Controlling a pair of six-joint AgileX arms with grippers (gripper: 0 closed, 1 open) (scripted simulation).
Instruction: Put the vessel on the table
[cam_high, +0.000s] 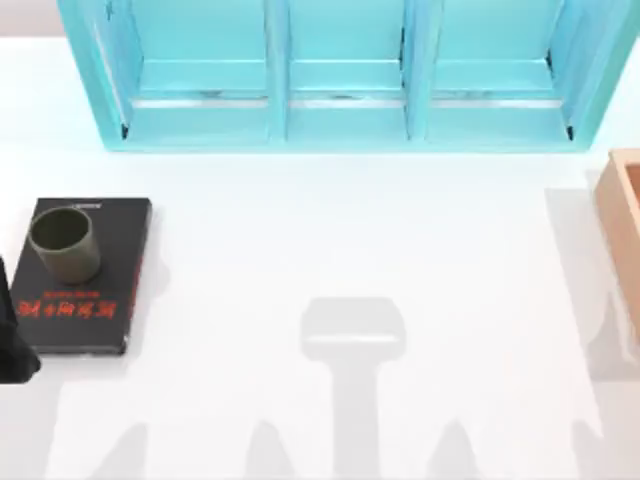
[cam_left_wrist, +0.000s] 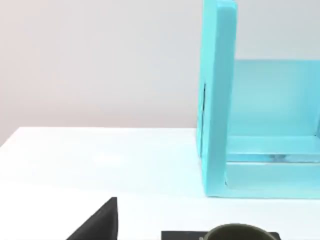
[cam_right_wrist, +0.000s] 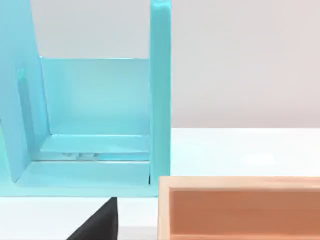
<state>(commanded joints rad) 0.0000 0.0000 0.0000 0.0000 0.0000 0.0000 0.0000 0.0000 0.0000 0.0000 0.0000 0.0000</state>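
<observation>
On the table (cam_high: 330, 240), the vessel (cam_high: 65, 243) stands upright atop a black book (cam_high: 105, 290).

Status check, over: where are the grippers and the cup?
Left arm low at table's left edge beside the black book. Vessel upright on the book, ungripped. Table open alongside.

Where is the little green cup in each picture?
Top view: the small olive-green matte cylindrical cup stands upright on the black book with red lettering, at the white table's left side.
Left wrist view: its rim peeks in at the bottom edge.
Right wrist view: not in it.
Shared landmark: the turquoise shelf unit.
</observation>
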